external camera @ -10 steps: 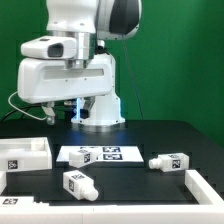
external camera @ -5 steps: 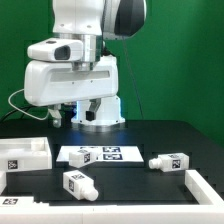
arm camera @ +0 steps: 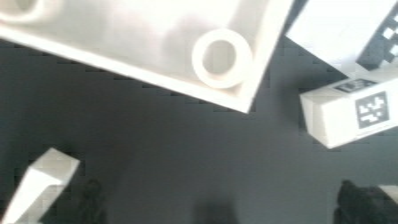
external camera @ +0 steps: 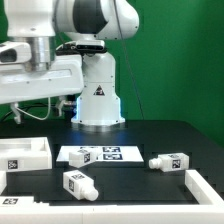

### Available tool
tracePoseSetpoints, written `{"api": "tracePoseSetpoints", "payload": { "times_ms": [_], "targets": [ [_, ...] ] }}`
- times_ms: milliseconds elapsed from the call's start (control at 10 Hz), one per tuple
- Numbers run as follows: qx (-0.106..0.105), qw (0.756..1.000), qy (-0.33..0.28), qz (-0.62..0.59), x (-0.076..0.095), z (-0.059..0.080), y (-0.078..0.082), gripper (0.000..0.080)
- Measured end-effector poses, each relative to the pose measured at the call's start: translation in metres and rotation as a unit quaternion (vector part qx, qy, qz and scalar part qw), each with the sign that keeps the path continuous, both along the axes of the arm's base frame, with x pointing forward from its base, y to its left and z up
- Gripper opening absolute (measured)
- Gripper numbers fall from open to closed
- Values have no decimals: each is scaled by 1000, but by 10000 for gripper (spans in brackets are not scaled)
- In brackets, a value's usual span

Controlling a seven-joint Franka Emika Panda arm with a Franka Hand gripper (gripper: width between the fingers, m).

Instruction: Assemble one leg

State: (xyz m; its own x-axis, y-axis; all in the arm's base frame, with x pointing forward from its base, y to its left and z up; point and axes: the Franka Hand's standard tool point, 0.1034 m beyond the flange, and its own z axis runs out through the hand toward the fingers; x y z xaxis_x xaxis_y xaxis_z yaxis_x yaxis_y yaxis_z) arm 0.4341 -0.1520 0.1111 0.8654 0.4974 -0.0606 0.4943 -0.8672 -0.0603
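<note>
Four small white tagged legs show in the exterior view: one near the front (external camera: 77, 183), one toward the right (external camera: 168, 162), one at the marker board (external camera: 82, 155), and one partly hidden at the front left. The large white panel (external camera: 25, 152) lies at the exterior view's left. The arm's hand (external camera: 40, 72) hangs high above the left part of the table. In the wrist view my gripper (arm camera: 221, 200) is open and empty, with dark fingertips (arm camera: 370, 200) wide apart over bare black table. The panel with a round hole (arm camera: 222, 55) and one leg (arm camera: 361, 112) lie below, apart from the fingers.
The marker board (external camera: 100, 154) lies mid-table, and its corner also shows in the wrist view (arm camera: 356, 35). A white rimmed piece (external camera: 200, 186) runs along the front right edge. The robot base (external camera: 98, 100) stands behind. A white edge (arm camera: 48, 180) shows beside one finger.
The arm has swung toward the exterior view's left, and the hand has moved a little further left, high above the left side. The parts on the table have not moved.
</note>
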Motion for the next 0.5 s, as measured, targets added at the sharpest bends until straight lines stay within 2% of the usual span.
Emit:
{"api": "tracePoseSetpoints", "payload": {
  "times_ms": [200,400,500],
  "targets": [
    [1,1000,-1,16,-1,-2,-4,650],
    [12,984,-10,180,-10,-22,-31,650],
    [11,972,-19,235,-11,-29,-39,650]
  ]
}}
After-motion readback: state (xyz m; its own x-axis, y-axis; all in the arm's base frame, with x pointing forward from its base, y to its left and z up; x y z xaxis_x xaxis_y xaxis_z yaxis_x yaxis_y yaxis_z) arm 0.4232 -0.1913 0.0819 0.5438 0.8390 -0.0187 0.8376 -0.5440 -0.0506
